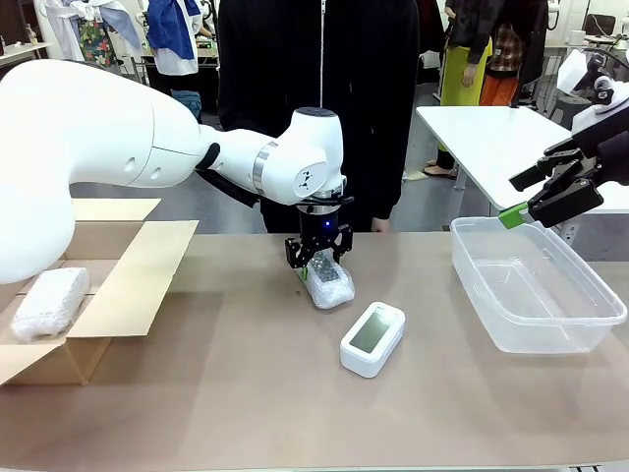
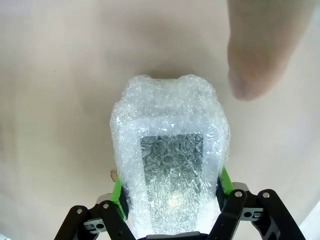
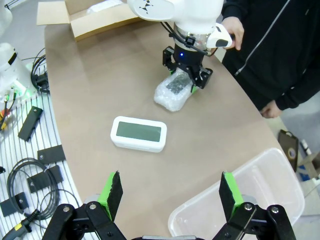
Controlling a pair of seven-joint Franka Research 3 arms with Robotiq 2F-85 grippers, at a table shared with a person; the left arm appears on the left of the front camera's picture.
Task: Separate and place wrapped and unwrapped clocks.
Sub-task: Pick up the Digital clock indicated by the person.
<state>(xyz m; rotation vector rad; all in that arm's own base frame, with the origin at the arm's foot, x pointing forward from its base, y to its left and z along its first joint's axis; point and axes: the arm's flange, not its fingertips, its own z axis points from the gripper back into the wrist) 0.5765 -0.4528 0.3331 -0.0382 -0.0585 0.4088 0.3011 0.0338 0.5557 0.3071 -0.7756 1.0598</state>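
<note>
Pointing straight down, your left gripper (image 1: 319, 265) clamps the white bubble-wrap oblong bundle (image 1: 332, 287); right gripper (image 1: 511, 200), raised, gapes wide.

The front view faces across the brown counter (image 1: 226, 393) to the person (image 1: 314, 108) opposite. The left wrist view hangs close above a white bubble-wrapped oblong bundle (image 2: 170, 160), which the farther, higher right wrist view and the front view also show.

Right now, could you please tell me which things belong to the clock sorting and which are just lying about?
Job: first wrapped clock, in left gripper; second wrapped clock, in cardboard box; bare clock; probably clear tub.
Lying about: cables, black parts beside the table.
</note>
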